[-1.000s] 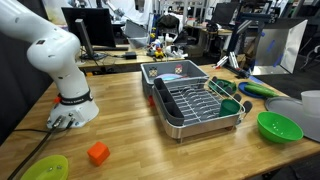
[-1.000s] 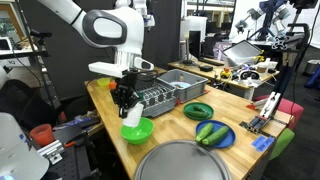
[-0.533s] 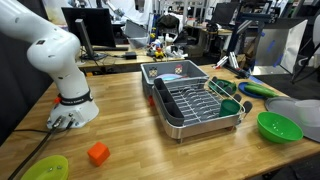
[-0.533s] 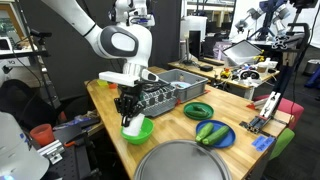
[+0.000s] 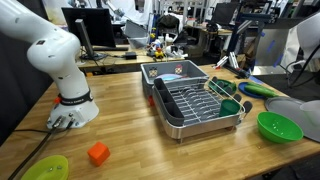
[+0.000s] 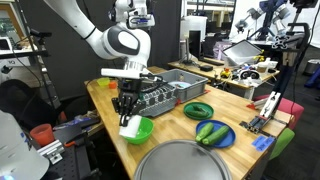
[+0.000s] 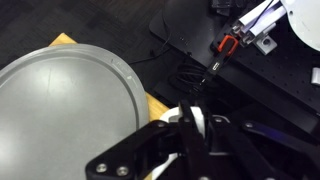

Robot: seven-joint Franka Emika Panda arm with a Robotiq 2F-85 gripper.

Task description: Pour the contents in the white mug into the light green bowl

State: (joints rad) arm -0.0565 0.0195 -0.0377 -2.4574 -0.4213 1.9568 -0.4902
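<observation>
My gripper is shut on the white mug and holds it tilted in the air beside the light green bowl. In the wrist view the mug shows edge-on between the black fingers. The bowl also shows in an exterior view, at the table's edge beside the dish rack, and looks empty there. The contents are hidden; I see no bits in the mug or in the bowl.
A metal dish rack stands mid-table with a dark green cup in it. A big grey round lid lies next to the bowl. A green plate, a blue plate with vegetables, an orange block and a yellow-green dish lie around.
My gripper has sunk a little toward the bowl with the mug in it and the wrist has turned. Part of the arm now shows at an exterior view's right edge.
</observation>
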